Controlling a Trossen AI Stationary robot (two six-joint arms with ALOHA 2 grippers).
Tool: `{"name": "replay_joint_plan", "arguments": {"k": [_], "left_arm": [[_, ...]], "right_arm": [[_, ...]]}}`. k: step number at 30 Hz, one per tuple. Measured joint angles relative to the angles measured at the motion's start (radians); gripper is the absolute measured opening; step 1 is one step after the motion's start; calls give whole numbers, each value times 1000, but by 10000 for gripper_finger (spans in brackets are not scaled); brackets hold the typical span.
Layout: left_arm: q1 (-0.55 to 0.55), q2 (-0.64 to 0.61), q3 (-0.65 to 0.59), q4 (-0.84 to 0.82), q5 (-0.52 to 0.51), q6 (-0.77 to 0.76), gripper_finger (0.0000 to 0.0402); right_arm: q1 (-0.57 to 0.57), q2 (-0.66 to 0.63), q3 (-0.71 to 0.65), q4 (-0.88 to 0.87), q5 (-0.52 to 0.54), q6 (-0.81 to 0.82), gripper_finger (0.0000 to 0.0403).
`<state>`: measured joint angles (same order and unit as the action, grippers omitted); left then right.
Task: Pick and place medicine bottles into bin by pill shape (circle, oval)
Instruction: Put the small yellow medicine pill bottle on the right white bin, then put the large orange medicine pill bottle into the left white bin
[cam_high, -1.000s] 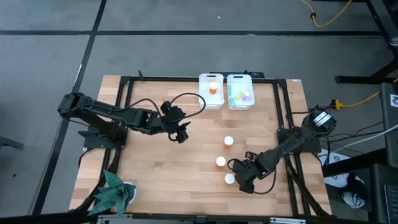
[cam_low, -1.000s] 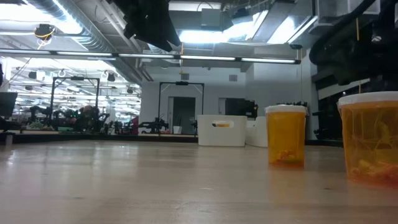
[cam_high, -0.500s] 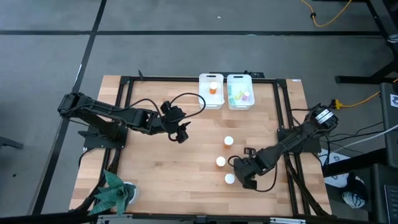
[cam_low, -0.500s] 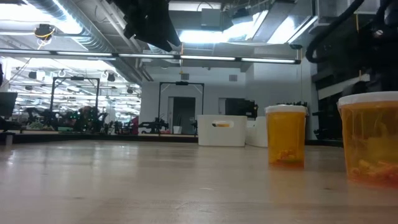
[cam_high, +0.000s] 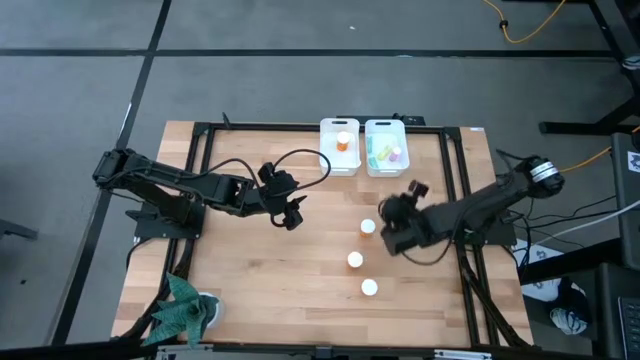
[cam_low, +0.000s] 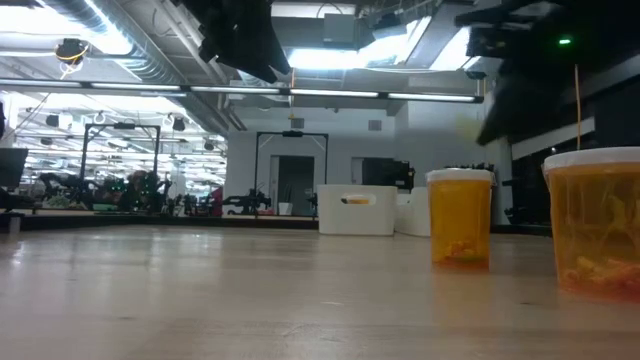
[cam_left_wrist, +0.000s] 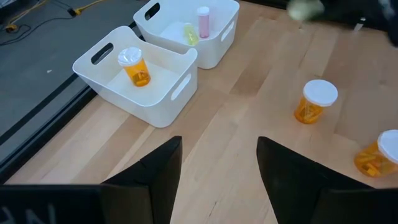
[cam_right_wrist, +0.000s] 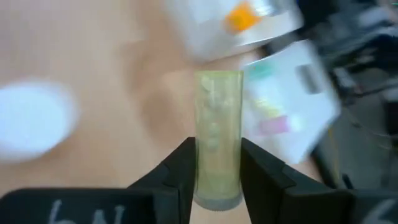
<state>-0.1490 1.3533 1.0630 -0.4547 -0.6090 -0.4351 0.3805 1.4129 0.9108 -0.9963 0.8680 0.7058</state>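
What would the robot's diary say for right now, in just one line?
right gripper: shut on green bottle, above table | left gripper: open, waiting | three orange bottles on table | bins: far edge

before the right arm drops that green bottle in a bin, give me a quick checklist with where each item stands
1. Grip: right gripper shut on the green bottle: ok.
2. Bottle upright between the fingers: ok.
3. Gripper over the right bin: not ok, it is short of it, near an orange bottle.
4. Room in that bin, which holds small coloured bottles: ok.
5. Left gripper clear of the path, open over the table's left half: ok.
6. Pill shape inside: cannot tell.
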Motion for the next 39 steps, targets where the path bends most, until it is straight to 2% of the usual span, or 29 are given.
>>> {"name": "replay_joint_plan", "arguments": {"k": [4,7,12,16,20,22,27,30,39], "left_arm": [[0,0,0,0,0,0,199],[0,0,0,0,0,0,199],[0,0,0,0,0,0,199],[0,0,0,0,0,0,199],[0,0,0,0,0,0,199],[0,0,0,0,0,0,199],[0,0,0,0,0,0,199],[0,0,0,0,0,0,199],[0,0,0,0,0,0,199]], "right_arm": [[-141,-50,0,18,64,-11,98],[-267,-62,0,25,27,-40,97],[-497,-63,0,136,-205,-195,100],[-653,-63,0,296,-306,-378,101],[-793,-63,0,417,-585,-499,101],[-845,-63,0,456,-647,-525,102],[-913,-63,0,482,-581,-516,102],[-930,-63,0,481,-580,-501,111],[-934,-63,0,479,-584,-500,200]]}}
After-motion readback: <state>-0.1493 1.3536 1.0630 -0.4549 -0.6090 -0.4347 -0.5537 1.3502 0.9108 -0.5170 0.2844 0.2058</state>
